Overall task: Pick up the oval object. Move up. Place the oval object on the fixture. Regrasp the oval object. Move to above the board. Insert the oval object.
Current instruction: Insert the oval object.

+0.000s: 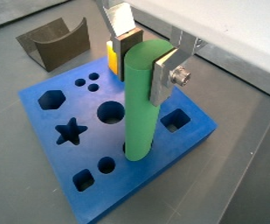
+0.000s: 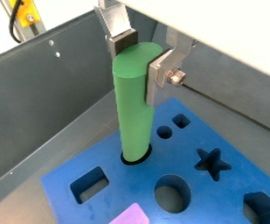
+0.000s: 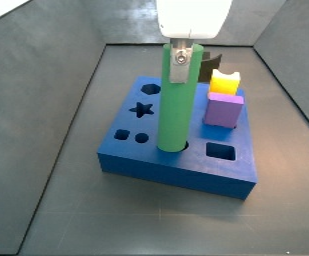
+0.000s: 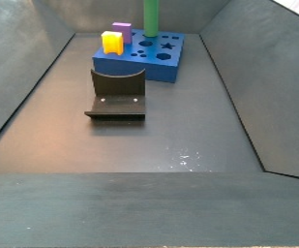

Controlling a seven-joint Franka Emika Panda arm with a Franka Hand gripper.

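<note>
Standing upright over the board (image 3: 184,150), the oval object (image 3: 178,100) is a bright green peg whose lower end sits at, and seemingly just inside, a hole near one edge of the board's blue top. The gripper (image 1: 143,61) is clamped on the peg's upper end, its flat silver fingers (image 1: 162,74) pressed against opposite sides, so the claw is narrow and holding the peg. The peg looks smooth, stiff and fairly light, probably a little slippery, so I judge the firm hold near the top across its narrower sides is right, keeping it plumb while it slides down. A yellow block (image 3: 225,82) and a purple cube (image 3: 222,110) stand on the board beside the peg, on the side away from the star hole (image 3: 143,109). The fixture (image 4: 118,92), a dark holder with a curved notch, sits on the floor just beside the board, apart from it. The peg has gone in barely, if at all, since the hole's dark rim shows beside its lower end. In a side view the gripper is cut off above the peg, and the peg's top shows just below the arm's pale body.
</note>
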